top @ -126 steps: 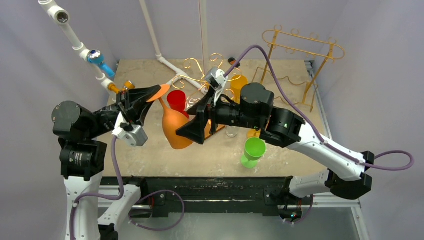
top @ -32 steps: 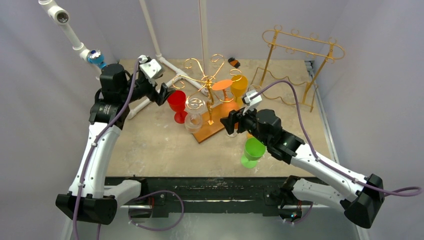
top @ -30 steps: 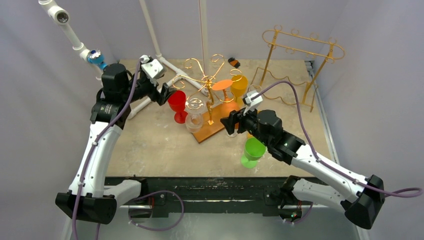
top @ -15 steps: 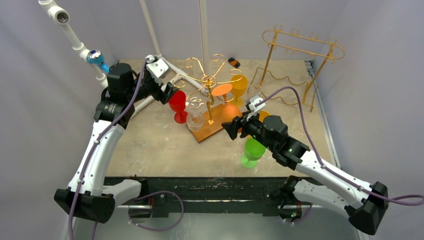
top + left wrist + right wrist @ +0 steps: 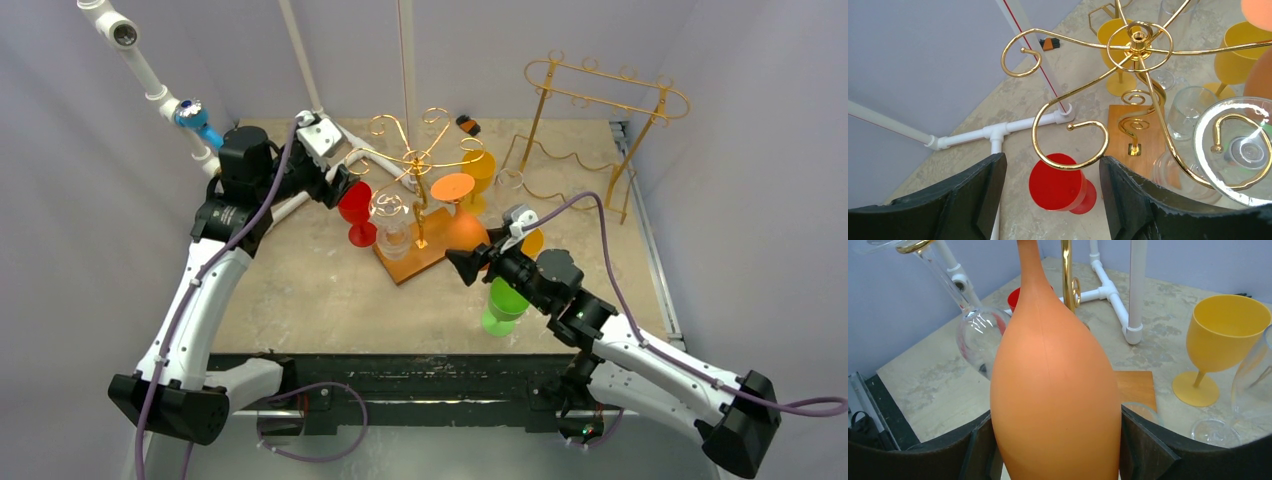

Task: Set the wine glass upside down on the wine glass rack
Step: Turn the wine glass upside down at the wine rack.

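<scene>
My right gripper (image 5: 468, 262) (image 5: 1055, 437) is shut on the bowl of an orange wine glass (image 5: 1053, 390), held upside down. Its stem rises next to the gold post of the wine glass rack (image 5: 1066, 270), and its round foot (image 5: 453, 187) sits among the rack's curled arms (image 5: 415, 160). A clear glass (image 5: 388, 215) (image 5: 980, 337) hangs upside down from one arm. My left gripper (image 5: 335, 190) (image 5: 1050, 165) is open and empty, above an upright red glass (image 5: 353, 205) (image 5: 1055, 182), just behind a gold spiral arm (image 5: 1073, 145).
The rack stands on a wooden base (image 5: 425, 258). A yellow glass (image 5: 478, 170) (image 5: 1225, 332) stands behind it, a green glass (image 5: 505, 300) at the front right, a clear glass (image 5: 1253, 385) nearby. White pipes (image 5: 150, 75) (image 5: 993, 135) run at back left; a second gold rack (image 5: 600, 90) stands at back right.
My right gripper has moved right with the orange glass, its foot moving down and slightly right among the rack arms. My left gripper has edged right, closer to the red glass.
</scene>
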Tool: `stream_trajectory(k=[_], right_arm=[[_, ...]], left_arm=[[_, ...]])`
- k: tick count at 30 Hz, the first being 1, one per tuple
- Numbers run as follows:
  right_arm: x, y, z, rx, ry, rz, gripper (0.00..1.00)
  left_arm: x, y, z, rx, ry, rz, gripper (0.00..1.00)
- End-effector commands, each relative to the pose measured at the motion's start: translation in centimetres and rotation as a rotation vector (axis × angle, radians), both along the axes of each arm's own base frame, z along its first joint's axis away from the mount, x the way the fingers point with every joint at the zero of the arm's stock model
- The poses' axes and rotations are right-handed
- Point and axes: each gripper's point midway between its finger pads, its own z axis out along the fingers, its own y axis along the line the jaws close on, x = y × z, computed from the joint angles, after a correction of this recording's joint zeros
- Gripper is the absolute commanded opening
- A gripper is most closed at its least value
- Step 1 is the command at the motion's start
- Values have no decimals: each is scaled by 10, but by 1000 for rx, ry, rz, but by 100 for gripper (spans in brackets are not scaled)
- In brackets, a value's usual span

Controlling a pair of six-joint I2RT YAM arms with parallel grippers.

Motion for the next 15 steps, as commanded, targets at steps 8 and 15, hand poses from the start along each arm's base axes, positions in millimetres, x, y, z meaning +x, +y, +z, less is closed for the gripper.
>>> stream_trajectory(k=[8, 15], right_arm=[[12, -4, 4, 140, 30, -96, 83], [9, -1, -1, 119, 81, -76, 99]], left_arm=[[7, 5, 18, 4, -53, 46, 71], [6, 5, 22, 5, -60, 48, 71]])
